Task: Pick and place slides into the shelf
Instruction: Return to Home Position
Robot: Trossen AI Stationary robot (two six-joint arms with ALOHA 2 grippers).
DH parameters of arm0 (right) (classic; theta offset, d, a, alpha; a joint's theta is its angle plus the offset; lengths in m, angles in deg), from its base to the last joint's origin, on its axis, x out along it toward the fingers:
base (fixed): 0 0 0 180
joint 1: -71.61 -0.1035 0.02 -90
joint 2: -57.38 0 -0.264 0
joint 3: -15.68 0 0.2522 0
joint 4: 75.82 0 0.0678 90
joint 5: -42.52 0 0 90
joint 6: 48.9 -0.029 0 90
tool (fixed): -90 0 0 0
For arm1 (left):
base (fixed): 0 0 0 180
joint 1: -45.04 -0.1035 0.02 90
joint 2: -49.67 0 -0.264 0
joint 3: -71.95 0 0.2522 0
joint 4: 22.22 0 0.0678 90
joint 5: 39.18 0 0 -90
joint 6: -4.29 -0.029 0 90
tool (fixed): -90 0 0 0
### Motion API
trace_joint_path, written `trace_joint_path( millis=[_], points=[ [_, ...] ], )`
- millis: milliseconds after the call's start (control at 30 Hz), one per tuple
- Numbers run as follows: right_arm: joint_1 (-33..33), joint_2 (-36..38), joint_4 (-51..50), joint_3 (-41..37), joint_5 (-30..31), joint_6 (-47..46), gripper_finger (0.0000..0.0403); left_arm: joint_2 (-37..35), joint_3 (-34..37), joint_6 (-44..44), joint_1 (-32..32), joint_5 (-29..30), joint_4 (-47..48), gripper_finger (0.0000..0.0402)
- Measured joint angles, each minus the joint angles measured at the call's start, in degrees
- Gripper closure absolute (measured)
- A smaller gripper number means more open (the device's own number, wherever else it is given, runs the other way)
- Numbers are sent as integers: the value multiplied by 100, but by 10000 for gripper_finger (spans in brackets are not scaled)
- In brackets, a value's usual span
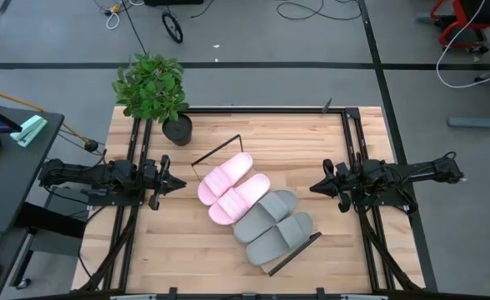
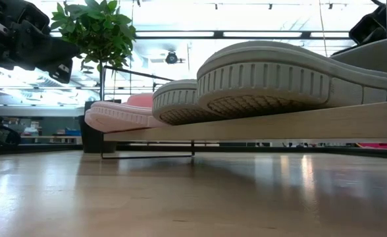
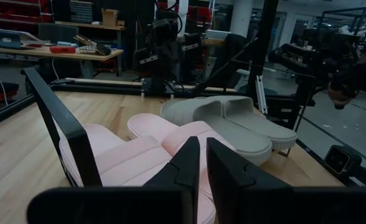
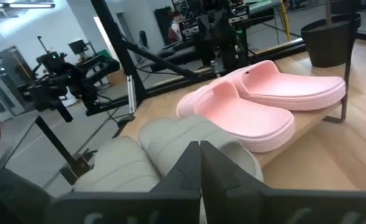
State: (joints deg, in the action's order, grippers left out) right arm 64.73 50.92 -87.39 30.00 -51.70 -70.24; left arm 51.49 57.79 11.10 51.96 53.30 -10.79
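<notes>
Slides [image 1: 266, 215] line the shelf [image 2: 279, 122] on the wooden table [image 1: 145, 250] near a plant [image 1: 151, 86].

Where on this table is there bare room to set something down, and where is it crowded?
In the high view, bare table lies above the shelf, between the plant pot and the right gripper, and in the lower-left corner below the left gripper. The shelf is full: pink slides and grey slides cover it.

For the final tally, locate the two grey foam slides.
High view: the two grey foam slides lie together on the long light-wood shelf, at its end nearer the right arm, beside the light pink foam slides.
</notes>
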Motion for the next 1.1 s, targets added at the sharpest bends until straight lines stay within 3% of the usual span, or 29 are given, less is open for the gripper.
trace_joint_path(
  millis=[1100],
  points=[
    [-2, -4, -102, 87, 74, 152, 394, 2, 0, -2, 0, 0, 0, 358]
  ],
)
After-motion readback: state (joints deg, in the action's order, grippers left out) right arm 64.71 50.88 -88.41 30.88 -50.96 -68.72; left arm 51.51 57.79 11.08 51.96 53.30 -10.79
